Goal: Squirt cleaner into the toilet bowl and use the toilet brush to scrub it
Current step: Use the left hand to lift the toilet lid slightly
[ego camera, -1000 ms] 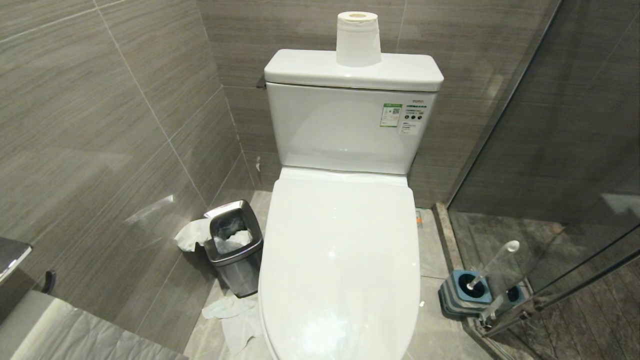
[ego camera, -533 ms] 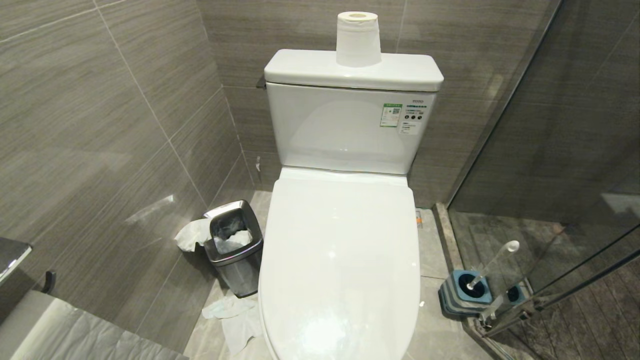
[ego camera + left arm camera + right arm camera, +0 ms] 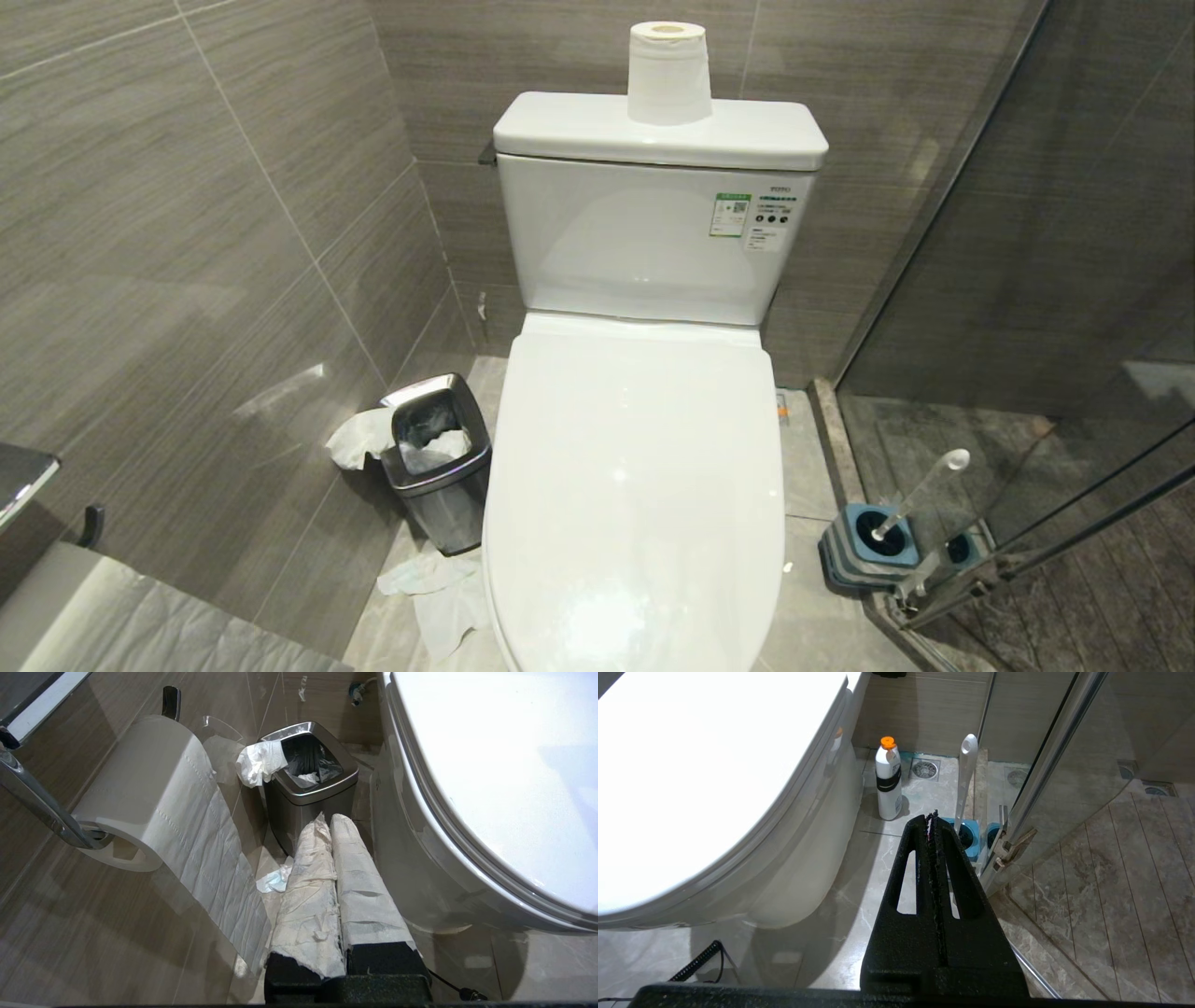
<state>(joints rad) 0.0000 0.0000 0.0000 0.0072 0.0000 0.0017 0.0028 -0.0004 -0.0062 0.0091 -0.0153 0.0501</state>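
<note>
- Two grippers are in view, each only in its own wrist view; neither arm shows in the head view.
- Far left: wall-mounted paper roll [image 3: 154, 793] on a chrome holder, a strip of paper hanging down from it.
- Left gripper [image 3: 332, 821]: jaws together, fingers wrapped in white paper, nothing held; it hangs low beside the toilet, pointing toward the steel waste bin [image 3: 439, 457].
- Waste bin stands on the floor just left of the toilet, tissue draped over its rim; more tissue [image 3: 434, 593] lies on the floor in front of it.
- Centre: toilet bowl [image 3: 635, 504] with lid closed; the bowl interior is hidden. Tank behind bears a green-and-white sticker [image 3: 731, 215]; a paper roll [image 3: 668, 73] stands upright on the tank lid.
- Right of the toilet base: white bottle [image 3: 888, 780] with orange cap, upright on the floor.
- Right gripper [image 3: 932, 816]: jaws together, empty, low beside the toilet, pointing toward the brush holder.
- Toilet brush [image 3: 920, 495] stands tilted in its blue-topped holder [image 3: 866, 551] on the floor, against the glass shower partition [image 3: 1046, 280].
</note>
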